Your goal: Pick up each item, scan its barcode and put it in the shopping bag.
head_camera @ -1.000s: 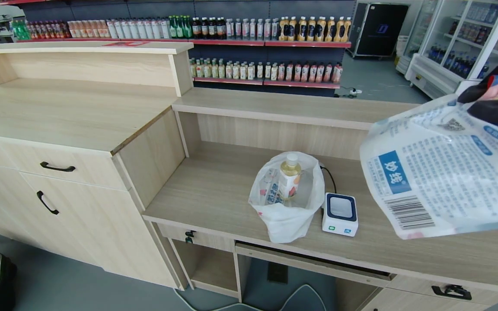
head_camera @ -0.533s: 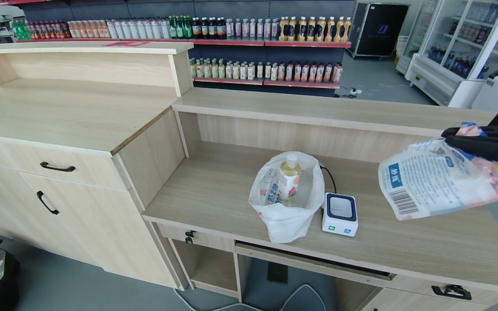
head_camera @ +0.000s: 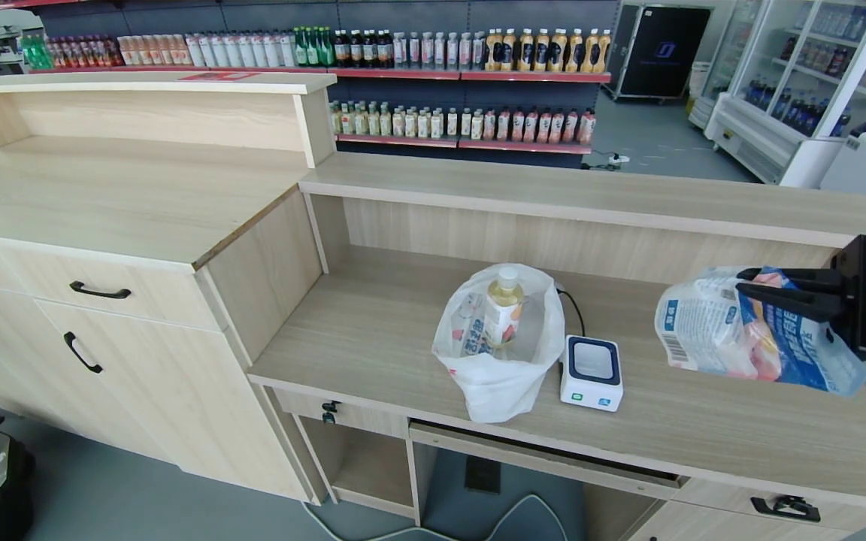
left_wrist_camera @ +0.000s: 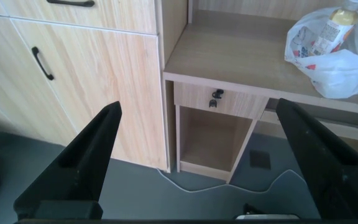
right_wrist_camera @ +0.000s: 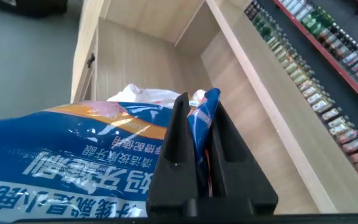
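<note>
1. Head view: The right tool [head_camera: 752,282] is clenched on one edge of a blue and white packet [head_camera: 726,330]. It holds the packet in the air over the right side of the desk [head_camera: 704,439], well to the right of the scanner [head_camera: 591,372]. The shopping bag [head_camera: 501,376] sits just beside the scanner with a bottle [head_camera: 505,300] inside. The packet looks soft and floppy and sags away from the pinch. Its barcode is at the end nearest the scanner.
2. Left wrist view: The left tool [left_wrist_camera: 199,107] is spread wide and holds nothing. It is held high in front of the cupboards, well apart from the shopping bag [left_wrist_camera: 334,59].
3. Right wrist view: The right tool [right_wrist_camera: 199,112] squeezes the packet [right_wrist_camera: 73,155] on its thin flat edge. That looks like a good spot, as it seems flatter and firmer than the puffy middle. The plastic is shiny, so it may slip. It is probably light but may swing.
</note>
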Available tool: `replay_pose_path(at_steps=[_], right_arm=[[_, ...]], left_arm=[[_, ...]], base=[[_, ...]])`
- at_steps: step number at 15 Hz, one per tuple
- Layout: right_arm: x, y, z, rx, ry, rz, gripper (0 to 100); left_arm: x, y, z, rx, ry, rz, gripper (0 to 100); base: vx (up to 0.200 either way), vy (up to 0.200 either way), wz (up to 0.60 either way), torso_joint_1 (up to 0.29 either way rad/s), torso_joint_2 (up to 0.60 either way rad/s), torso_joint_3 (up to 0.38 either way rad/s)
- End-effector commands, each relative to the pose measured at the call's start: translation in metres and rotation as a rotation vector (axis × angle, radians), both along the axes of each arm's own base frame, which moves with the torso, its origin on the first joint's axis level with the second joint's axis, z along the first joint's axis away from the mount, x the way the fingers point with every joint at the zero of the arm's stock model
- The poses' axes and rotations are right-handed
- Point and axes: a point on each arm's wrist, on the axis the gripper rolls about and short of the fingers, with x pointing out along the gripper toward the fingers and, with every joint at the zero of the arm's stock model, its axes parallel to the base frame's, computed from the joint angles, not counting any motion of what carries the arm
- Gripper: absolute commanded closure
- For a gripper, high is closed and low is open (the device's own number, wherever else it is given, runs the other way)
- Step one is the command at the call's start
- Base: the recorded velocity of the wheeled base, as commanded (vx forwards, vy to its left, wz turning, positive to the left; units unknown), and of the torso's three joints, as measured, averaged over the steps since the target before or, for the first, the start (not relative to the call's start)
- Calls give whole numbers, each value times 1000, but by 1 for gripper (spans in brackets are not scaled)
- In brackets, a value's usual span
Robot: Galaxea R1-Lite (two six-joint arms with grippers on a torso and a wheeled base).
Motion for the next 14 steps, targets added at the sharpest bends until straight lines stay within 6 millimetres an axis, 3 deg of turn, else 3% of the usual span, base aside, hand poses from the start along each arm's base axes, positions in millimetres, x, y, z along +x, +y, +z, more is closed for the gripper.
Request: replay_pose_path(at_steps=[1, 4, 7, 10, 12, 14], right_arm=[[-9, -13, -5, -21, -2, -53, 100], [-29, -21, -21, -14, 123, -93, 100], [-36, -22, -29, -17, 255, -173, 100], [-36, -41, -11, -156, 376, -662, 100], [-34, -43, -11, -166, 428, -797, 100], [-31, -42, -11, -208, 403, -799, 100]], left_arm=[[0, 0, 0, 0, 0, 0, 0], [0, 0, 0, 0, 0, 0, 0], [0, 0, 0, 0, 0, 0, 0], [0, 0, 0, 0, 0, 0, 0], [0, 0, 0, 0, 0, 0, 0], [0, 0, 0, 0, 0, 0, 0]], base=[[0, 0, 0, 0, 0, 0], [0, 0, 0, 0, 0, 0], [0, 0, 0, 0, 0, 0], [0, 0, 0, 0, 0, 0], [0, 0, 0, 0, 0, 0], [0, 0, 0, 0, 0, 0]])
